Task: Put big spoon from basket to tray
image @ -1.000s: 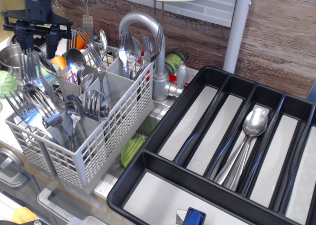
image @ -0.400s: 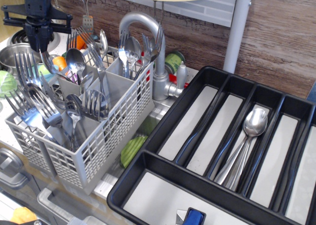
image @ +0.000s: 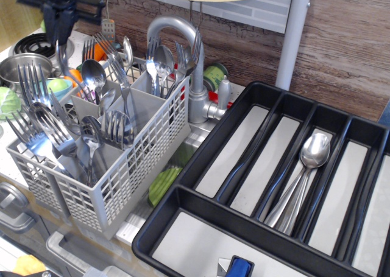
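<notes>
Hand risen above basket, clamped on big spoon head, lifted higher than before

I count one grey cutlery basket and one black tray. Two spoons lie together in one tray compartment. My one gripper holds one spoon. The basket's forks and spoons overlap too much for an exact count.

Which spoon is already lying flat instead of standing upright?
The spoon in the tray, third long slot from the left: it lies flat, bowl toward the wall. The basket spoons stand upright.
</notes>
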Available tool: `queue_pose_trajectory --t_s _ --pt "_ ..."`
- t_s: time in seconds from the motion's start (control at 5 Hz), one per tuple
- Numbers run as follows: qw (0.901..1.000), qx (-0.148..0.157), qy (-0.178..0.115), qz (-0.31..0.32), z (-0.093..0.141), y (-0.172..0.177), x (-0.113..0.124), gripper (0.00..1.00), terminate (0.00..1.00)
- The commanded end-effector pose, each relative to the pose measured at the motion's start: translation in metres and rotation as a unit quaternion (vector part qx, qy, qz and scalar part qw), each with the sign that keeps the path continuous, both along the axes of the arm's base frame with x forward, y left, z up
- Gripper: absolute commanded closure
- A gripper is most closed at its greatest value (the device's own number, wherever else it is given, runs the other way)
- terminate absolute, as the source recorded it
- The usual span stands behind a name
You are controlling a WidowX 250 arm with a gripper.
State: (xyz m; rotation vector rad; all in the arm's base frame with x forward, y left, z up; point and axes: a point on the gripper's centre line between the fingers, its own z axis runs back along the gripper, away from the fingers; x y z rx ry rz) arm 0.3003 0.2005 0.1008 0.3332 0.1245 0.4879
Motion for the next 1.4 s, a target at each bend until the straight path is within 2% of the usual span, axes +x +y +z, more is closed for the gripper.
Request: queue_pose_trajectory --t_s 0.0,0.2,0.4,0.6,0.8,1.0,1.2 --pt "0.9971 0.049 -0.032 -0.047 0.072 -0.018 0.001 1.00 0.00" --pt "0.9959 0.064 0.016 -0.063 0.116 -0.042 0.005 1.00 0.00" --pt "0.9914 0.106 0.031 -0.070 0.140 -0.067 0.006 1.00 0.00" --pt "0.9896 0.107 0.062 -0.073 0.160 -0.092 0.016 1.00 0.00" --pt "0.9882 0.126 0.071 -0.049 0.165 -0.126 0.035 1.00 0.00" --pt "0.9936 0.104 0.043 0.009 0.141 -0.159 0.046 1.00 0.00" --pt "0.9969 0.056 -0.010 0.054 0.105 -0.184 0.040 1.00 0.00"
